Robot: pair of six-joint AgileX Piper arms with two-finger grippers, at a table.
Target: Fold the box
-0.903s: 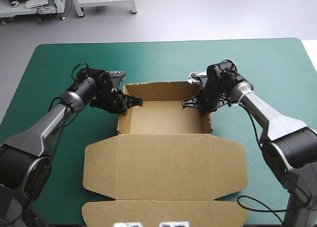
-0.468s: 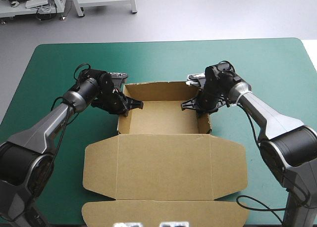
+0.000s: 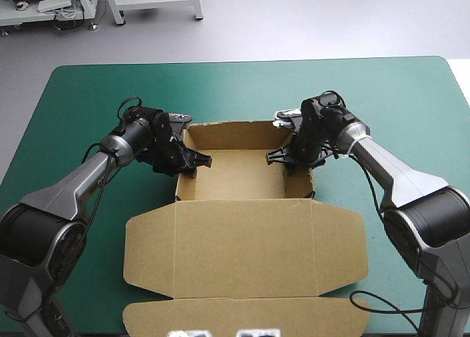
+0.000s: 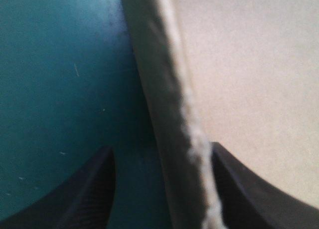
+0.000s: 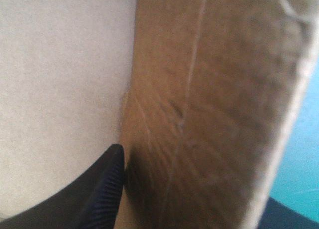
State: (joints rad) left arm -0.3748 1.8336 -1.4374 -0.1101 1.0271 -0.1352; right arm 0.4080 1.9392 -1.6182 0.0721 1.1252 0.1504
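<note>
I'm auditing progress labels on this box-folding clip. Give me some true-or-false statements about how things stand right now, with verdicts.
1. The lid of the box lies flat on the teal-green cover, on the near side of the tray. True.
2. The left gripper straddles the tray's left wall, one finger inside and one outside. True.
3. The right gripper hangs over the lid, well away from any wall. False: it is at the tray's right wall, with one finger inside the tray.
4. The tray's far wall lies flat on the cover. False: it stands raised.
5. Something white lies inside the tray. False: only bare brown board shows there.
</note>
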